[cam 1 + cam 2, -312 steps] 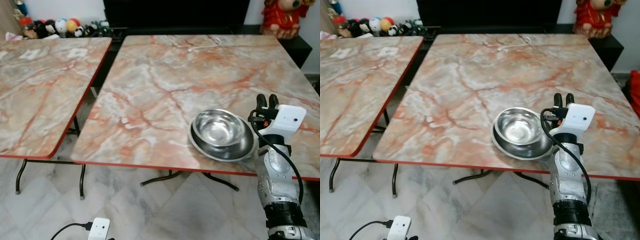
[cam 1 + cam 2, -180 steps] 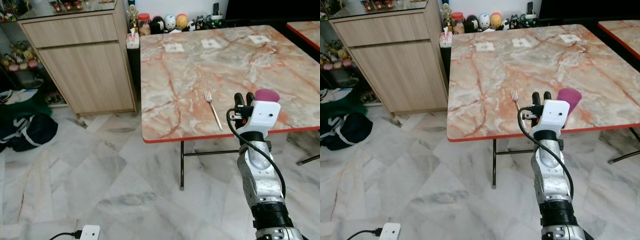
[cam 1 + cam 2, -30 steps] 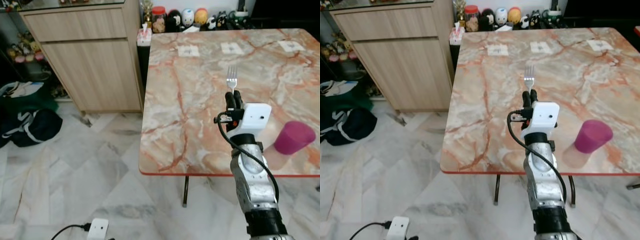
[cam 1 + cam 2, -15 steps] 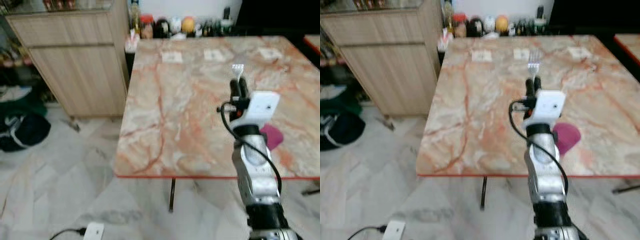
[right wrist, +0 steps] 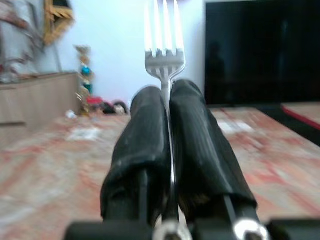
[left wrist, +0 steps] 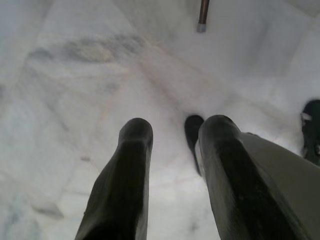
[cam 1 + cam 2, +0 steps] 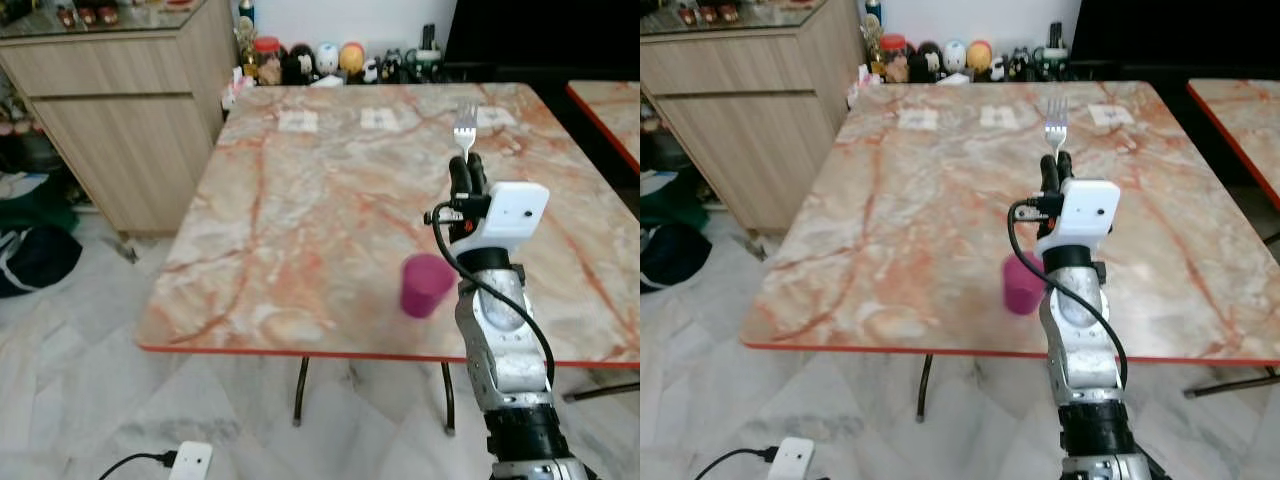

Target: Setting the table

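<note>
My right gripper is raised nearly level over the near part of the marble table and is shut on a silver fork, whose tines stick out past the fingers. In the right wrist view the fork is clamped between the two black fingers. A purple cup stands on the table just left of my right arm, near the front edge. My left gripper hangs low over the floor, open, with nothing between its fingers.
A wooden cabinet stands left of the table. Figurines and jars line the far edge by the wall. A second table's red-edged corner shows at right. A dark bag lies on the marble floor.
The camera has swung, so the table sits further left in view and the purple cup now shows left of my right arm. The fork stays held nearly level.
</note>
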